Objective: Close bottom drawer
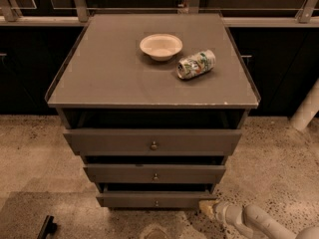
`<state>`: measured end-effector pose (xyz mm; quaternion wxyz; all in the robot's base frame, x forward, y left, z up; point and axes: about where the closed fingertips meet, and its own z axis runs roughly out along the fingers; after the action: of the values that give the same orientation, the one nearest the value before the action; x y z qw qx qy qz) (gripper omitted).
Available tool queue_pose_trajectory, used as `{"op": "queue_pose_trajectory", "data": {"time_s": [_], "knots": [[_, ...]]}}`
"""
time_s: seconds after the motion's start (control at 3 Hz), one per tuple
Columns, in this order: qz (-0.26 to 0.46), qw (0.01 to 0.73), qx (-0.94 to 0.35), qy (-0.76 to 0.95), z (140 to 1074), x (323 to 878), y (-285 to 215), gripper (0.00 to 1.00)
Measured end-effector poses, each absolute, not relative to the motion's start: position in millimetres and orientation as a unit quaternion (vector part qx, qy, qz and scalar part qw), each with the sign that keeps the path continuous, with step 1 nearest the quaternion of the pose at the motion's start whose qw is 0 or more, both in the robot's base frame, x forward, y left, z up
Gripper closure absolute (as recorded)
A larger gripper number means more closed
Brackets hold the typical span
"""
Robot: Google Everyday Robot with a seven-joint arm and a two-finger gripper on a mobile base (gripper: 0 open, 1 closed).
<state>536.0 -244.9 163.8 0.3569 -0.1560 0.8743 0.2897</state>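
Low down, the gripper [207, 209] hangs near the floor [35, 158]. Its tan tip is at the right front corner of the bottom drawer [156, 200]; contact is unclear. Whether the gripper is open or closed cannot be told. The bottom drawer lies just left of the gripper, standing slightly out, with a dark gap above its front. The middle drawer [154, 174] and top drawer [152, 142] are above-left, also out. A bowl [161, 46] and a tipped can [196, 64] sit well above on the cabinet top [109, 73].

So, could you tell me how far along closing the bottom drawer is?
Not done yet: the slim grey-brown wooden bottom drawer stands out from the grey wooden cabinet, a dark gap above it. In hand: the pale gripper sits low by its right front corner. Left: pushing the drawer fully in.
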Motion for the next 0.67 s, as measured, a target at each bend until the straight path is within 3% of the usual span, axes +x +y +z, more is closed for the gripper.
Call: {"op": "queue_pose_trajectory", "data": {"time_s": [0.67], "knots": [[0.281,0.399,-0.171,0.856,169,564,-219,1.0]]}}
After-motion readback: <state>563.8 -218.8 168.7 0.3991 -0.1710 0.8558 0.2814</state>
